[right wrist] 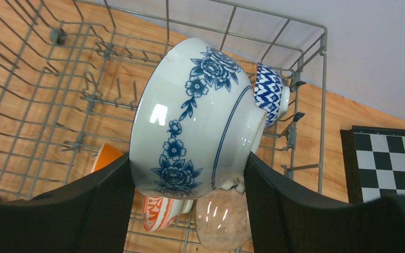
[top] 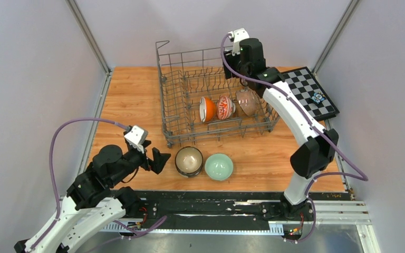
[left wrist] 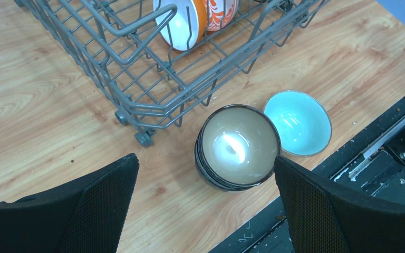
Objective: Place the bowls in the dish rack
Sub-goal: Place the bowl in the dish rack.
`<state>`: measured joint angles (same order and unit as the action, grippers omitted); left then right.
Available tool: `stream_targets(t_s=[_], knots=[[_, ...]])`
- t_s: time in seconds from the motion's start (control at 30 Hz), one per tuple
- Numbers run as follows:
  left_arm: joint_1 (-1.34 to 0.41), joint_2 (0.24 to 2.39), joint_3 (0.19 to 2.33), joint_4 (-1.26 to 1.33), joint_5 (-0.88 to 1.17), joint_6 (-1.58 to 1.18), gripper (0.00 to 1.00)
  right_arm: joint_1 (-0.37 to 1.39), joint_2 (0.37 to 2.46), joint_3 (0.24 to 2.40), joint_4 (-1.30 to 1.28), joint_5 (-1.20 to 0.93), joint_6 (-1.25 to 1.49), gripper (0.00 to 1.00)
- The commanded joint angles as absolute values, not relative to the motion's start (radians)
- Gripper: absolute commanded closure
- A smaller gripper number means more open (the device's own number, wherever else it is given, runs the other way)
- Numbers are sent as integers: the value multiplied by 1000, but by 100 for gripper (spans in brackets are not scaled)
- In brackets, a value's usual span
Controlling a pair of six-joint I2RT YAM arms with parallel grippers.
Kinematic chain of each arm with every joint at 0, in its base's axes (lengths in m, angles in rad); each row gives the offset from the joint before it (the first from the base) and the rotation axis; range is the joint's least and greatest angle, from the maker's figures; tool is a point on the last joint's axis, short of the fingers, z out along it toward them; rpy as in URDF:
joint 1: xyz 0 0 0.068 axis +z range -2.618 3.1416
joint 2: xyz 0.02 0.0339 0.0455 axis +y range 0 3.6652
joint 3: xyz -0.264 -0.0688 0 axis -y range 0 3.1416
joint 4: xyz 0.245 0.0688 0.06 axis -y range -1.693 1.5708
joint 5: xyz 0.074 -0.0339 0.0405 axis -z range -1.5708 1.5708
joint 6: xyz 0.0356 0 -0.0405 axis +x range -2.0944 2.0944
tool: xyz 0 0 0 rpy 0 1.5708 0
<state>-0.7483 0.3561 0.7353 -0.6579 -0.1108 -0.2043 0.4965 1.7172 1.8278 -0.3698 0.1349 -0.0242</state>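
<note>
The grey wire dish rack (top: 171, 113) stands at the back centre. An orange bowl (top: 206, 109), a red-white patterned bowl (top: 224, 107) and a pinkish-beige bowl (top: 248, 101) stand on edge in it. My right gripper (right wrist: 189, 158) is shut on a white bowl with blue flowers (right wrist: 195, 121), held on its side above the rack (right wrist: 306, 79). A blue-white zigzag bowl (right wrist: 270, 94) sits by the rack's far wall. My left gripper (top: 158, 159) is open and empty, just left of a dark-rimmed beige bowl (top: 189, 160). A pale green bowl (top: 219, 166) sits beside it.
A black-and-white chequered board (top: 308, 87) lies at the back right with a small object (top: 317, 97) on it. The dark rail (top: 216, 203) runs along the table's near edge. Grey walls enclose the table on the left, back and right.
</note>
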Motion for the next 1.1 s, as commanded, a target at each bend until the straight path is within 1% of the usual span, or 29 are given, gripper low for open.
stream_targets(t_s=[0.0, 0.13, 0.33, 0.47, 0.67, 0.9, 1.07], knots=[[-742, 364, 724, -615, -106, -179, 0, 451, 1799, 1934, -370, 106, -76, 98], [-742, 384, 721, -613, -115, -181, 0, 421, 1900, 2036, -388, 87, -95, 98], [-742, 472, 747, -641, -167, -195, 0, 390, 2076, 2251, -473, 67, -141, 98], [-743, 498, 752, -651, -198, -207, 0, 381, 2151, 2331, -482, 66, -177, 98], [-743, 455, 719, -649, -253, -236, 0, 377, 2223, 2391, -486, 61, -215, 98], [-743, 390, 679, -621, -199, -233, 0, 377, 2288, 2444, -486, 78, -258, 98], [-743, 391, 675, -619, -197, -229, 0, 377, 2317, 2461, -486, 92, -288, 98]])
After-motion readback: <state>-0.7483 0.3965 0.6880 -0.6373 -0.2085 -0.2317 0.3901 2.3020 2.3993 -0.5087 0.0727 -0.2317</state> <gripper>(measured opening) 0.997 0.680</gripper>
